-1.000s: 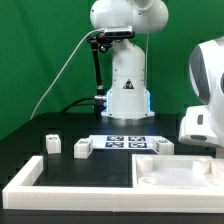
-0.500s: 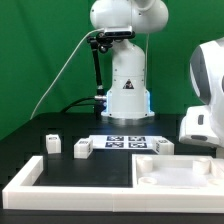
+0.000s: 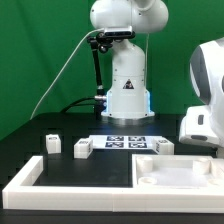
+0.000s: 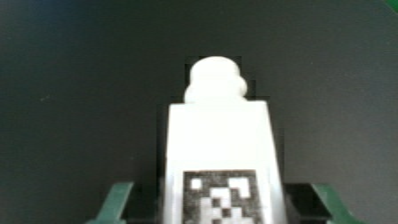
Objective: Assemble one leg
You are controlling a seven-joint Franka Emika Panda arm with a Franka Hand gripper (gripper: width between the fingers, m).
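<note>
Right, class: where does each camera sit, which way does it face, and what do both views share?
Exterior view: off the arm, low by the table, facing the robot base; an arm link shows at its right.
Wrist view: on the wrist, facing the leg; the tool shows, a finger each side.
Shared: the black table.

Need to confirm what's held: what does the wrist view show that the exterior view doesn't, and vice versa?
Only the wrist view: a white plastic post with a rounded tip and a black-and-white tag, the leg, set in the gripper; grip contact unclear. Only the exterior view: several small white tagged blocks, the marker board, a wide white rimmed tray, the robot's white base. Both: the black table.
</note>
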